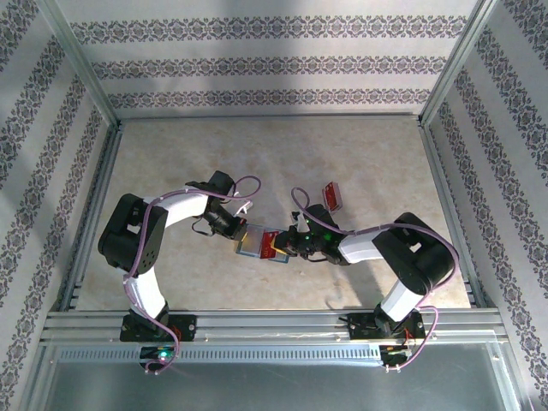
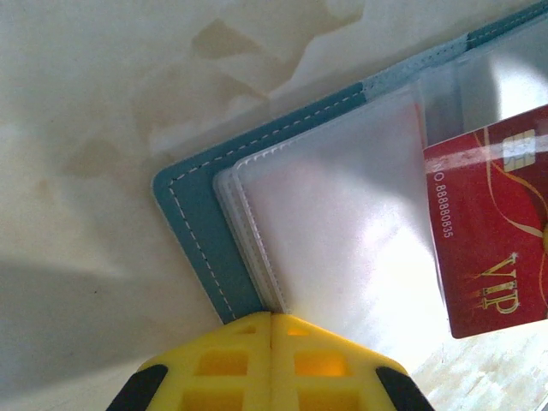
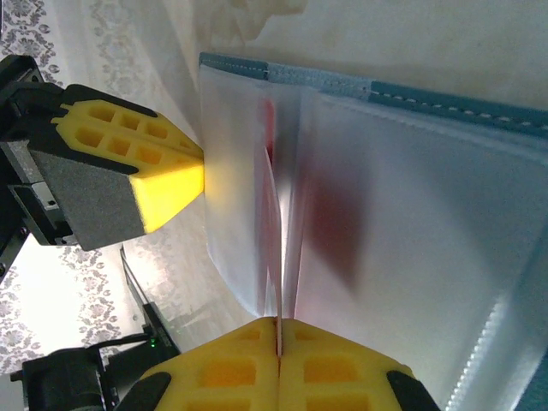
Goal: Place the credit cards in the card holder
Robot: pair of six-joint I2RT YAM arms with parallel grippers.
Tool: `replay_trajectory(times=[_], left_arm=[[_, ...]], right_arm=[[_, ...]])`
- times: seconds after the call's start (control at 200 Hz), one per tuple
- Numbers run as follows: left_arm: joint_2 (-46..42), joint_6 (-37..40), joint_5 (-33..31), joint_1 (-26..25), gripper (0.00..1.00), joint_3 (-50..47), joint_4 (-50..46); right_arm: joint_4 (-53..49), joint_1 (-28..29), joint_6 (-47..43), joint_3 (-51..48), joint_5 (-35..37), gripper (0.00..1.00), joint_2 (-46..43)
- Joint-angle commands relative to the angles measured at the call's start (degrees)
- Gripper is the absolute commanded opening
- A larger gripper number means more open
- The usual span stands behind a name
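The teal-blue card holder (image 1: 250, 242) (image 2: 197, 214) (image 3: 428, 214) lies open on the table between the two arms, its clear pockets facing up. My left gripper (image 1: 238, 229) (image 2: 271, 318) is shut, its yellow fingertips (image 3: 167, 180) against the holder's left edge. My right gripper (image 1: 289, 247) (image 3: 278, 324) is shut on a red credit card (image 1: 274, 246) (image 3: 276, 257), seen edge-on, that reaches in between the pocket sheets. In the left wrist view this red VIP card (image 2: 492, 231) sits partly under a clear pocket. Another red credit card (image 1: 331, 196) lies flat on the table behind the right arm.
Metal frame rails (image 1: 257, 321) run along the table's near edge and up both sides. Patterned walls (image 1: 274, 64) close in the back and sides. Purple cables (image 1: 248, 181) loop over both arms. Open beige tabletop (image 1: 274, 154) stretches behind the grippers.
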Motion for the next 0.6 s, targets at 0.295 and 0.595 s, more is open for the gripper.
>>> replay_trajectory(times=[0.295, 0.595], left_arm=[[2.2, 0.8, -1.8, -1.3, 0.0, 0.0, 0.5], [1.9, 0.8, -1.9, -1.4, 0.0, -0.2, 0.8]], right_arm=[[4.1, -0.9, 1.0, -0.8, 0.8, 0.0, 2.8], [8.3, -1.2, 1.7, -1.5, 2.3, 0.0, 5.8]])
